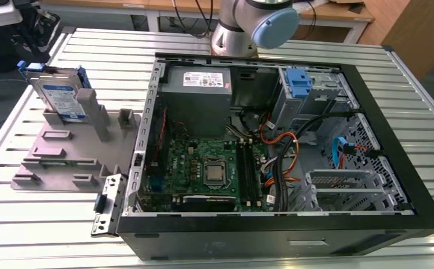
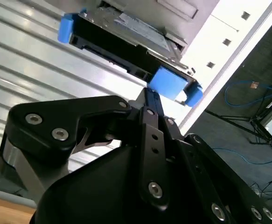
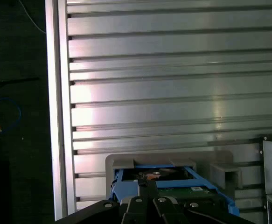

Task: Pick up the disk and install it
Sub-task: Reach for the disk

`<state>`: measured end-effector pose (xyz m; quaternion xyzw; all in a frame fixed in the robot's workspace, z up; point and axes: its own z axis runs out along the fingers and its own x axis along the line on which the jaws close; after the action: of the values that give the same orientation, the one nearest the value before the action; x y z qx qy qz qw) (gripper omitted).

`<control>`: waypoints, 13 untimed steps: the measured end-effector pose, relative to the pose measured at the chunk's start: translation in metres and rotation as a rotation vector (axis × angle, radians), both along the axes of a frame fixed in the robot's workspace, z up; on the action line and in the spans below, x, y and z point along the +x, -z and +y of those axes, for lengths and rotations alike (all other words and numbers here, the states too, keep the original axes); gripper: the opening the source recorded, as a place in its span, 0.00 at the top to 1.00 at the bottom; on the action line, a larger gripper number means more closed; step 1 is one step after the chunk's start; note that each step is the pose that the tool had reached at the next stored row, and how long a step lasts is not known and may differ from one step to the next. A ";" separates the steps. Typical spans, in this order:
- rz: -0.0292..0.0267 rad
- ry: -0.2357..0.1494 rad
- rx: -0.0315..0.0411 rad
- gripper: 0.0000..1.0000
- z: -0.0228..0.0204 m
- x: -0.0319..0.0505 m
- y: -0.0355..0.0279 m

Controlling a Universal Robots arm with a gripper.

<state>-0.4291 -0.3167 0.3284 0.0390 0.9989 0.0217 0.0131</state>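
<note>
The slatted metal surface carries an open computer case. The arm rises beyond the case's far wall. A grey holder lies just beside the case, at the exterior view's left. In it the disk stands on edge, silver, with white and blue label and blue rails. In the second wrist view the fingers are pressed together, holding nothing, pointing toward the disk.
</note>
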 end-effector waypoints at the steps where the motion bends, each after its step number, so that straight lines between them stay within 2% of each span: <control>1: 0.0000 0.000 0.0001 0.89 0.0022 -0.0002 0.0000; 3: 0.0001 0.000 0.0000 0.89 0.0065 -0.0003 -0.0009; 6: 0.0002 0.000 -0.0001 0.89 0.0102 -0.0003 -0.0050; 13: 0.0001 0.000 0.0000 0.89 0.0105 -0.0001 -0.0061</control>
<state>-0.4292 -0.3062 0.3345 0.0389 0.9989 0.0217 0.0130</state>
